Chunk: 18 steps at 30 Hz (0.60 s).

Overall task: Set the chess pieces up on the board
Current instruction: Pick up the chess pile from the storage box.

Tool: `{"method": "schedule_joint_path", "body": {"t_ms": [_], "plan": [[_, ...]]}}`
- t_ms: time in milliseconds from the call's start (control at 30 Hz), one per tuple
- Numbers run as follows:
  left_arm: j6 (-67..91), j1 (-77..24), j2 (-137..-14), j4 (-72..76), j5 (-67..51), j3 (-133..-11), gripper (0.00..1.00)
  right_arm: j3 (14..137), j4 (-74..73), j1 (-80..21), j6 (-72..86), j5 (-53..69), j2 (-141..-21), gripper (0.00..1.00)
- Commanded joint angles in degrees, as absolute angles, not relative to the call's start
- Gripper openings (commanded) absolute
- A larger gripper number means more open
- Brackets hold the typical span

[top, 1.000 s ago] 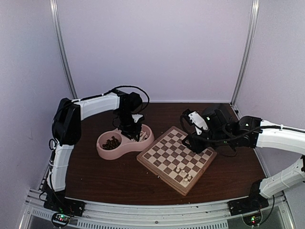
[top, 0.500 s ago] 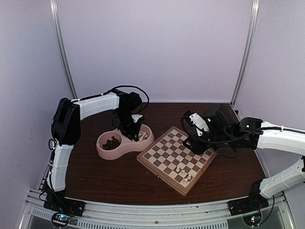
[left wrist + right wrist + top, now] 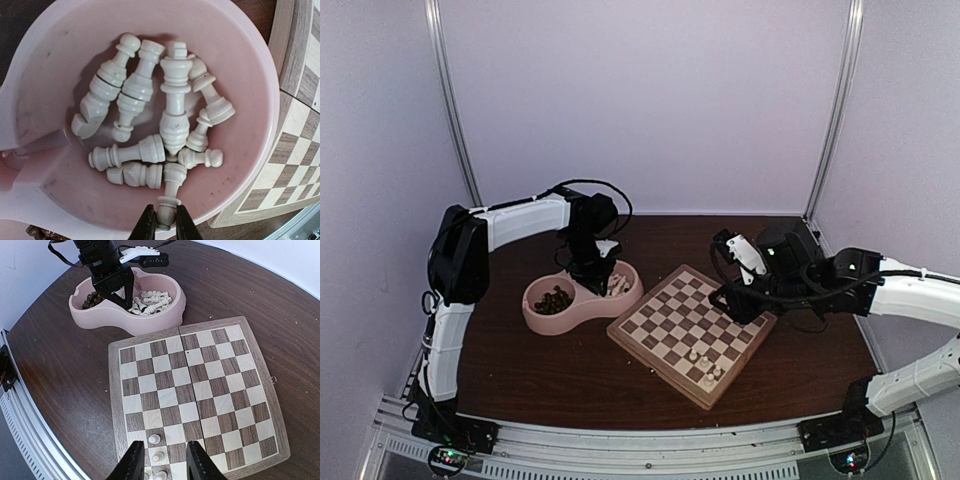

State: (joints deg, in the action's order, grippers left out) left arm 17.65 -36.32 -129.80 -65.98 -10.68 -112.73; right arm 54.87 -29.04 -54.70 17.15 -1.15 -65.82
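Several cream-white chess pieces (image 3: 175,100) lie in a heap in the right bowl of a pink double-bowl dish (image 3: 260,100). My left gripper (image 3: 163,226) reaches into that bowl and is shut on the end of one lying cream piece (image 3: 172,192). From above, the left gripper (image 3: 596,277) sits over the dish (image 3: 535,320). The wooden checkered board (image 3: 670,320) lies right of the dish, with four cream pieces (image 3: 701,362) standing near its front corner. My right gripper (image 3: 160,460) hovers open and empty above the board (image 3: 200,370).
The dish's left bowl holds dark brown pieces (image 3: 555,298), also in the right wrist view (image 3: 90,299). The board's rim (image 3: 292,55) almost touches the dish. The right arm (image 3: 880,285) stretches over the board's right corner. The enclosure walls stand close on three sides.
My right gripper and wrist have shifted a little to the right and back over the board's far right side. The left gripper has stayed in the dish's right bowl.
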Motion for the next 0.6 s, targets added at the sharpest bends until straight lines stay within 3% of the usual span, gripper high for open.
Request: {"method": "schedule_joint_path", "body": {"t_ms": [0,567], "plan": [[17.58,-36.04,-129.46,-67.17,-9.71,-112.68,0.14,54.53,-29.53,-54.40,17.39,-2.47,-64.76,0.31],[18.15,-36.06,-119.71,-69.71,-8.57,-113.74,0.12,56.02,-28.33,-54.32,16.77,-1.50,-67.52,0.31]]}}
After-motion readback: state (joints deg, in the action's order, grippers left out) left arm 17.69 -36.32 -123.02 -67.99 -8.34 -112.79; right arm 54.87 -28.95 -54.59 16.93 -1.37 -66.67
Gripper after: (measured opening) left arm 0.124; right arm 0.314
